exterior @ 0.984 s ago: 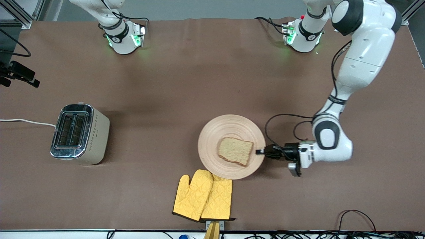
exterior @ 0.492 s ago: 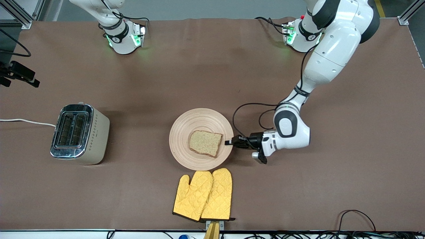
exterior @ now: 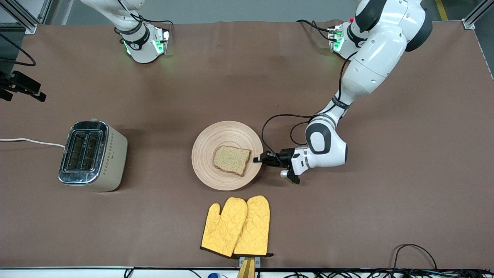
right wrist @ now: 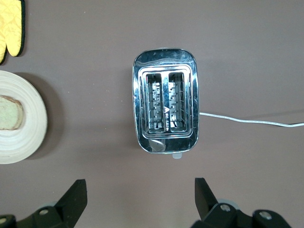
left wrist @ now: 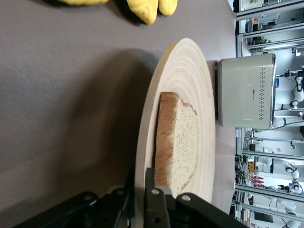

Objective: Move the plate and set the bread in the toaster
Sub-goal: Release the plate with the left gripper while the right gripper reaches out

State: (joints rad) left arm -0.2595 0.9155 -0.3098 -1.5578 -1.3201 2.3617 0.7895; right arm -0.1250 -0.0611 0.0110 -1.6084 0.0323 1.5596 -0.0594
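The pale wooden plate (exterior: 227, 155) lies at the table's middle with the brown bread slice (exterior: 232, 160) on it. My left gripper (exterior: 257, 159) is shut on the plate's rim at the edge toward the left arm's end; in the left wrist view the jaws (left wrist: 142, 199) pinch the rim of the plate (left wrist: 190, 85) beside the bread (left wrist: 178, 137). The cream toaster (exterior: 92, 155) with chrome top stands toward the right arm's end, slots empty. My right gripper (right wrist: 140, 199) is open in the air above the toaster (right wrist: 166, 107); its black fingers show at the left edge of the front view.
A pair of yellow oven mitts (exterior: 236, 226) lies nearer the front camera than the plate. The toaster's white cord (exterior: 31, 141) runs off the table's edge at the right arm's end. Black cables lie along the front edge.
My left gripper has dragged the plate with the bread toward the toaster's end of the table and a little farther from the mitts. The toaster and mitts have not moved.
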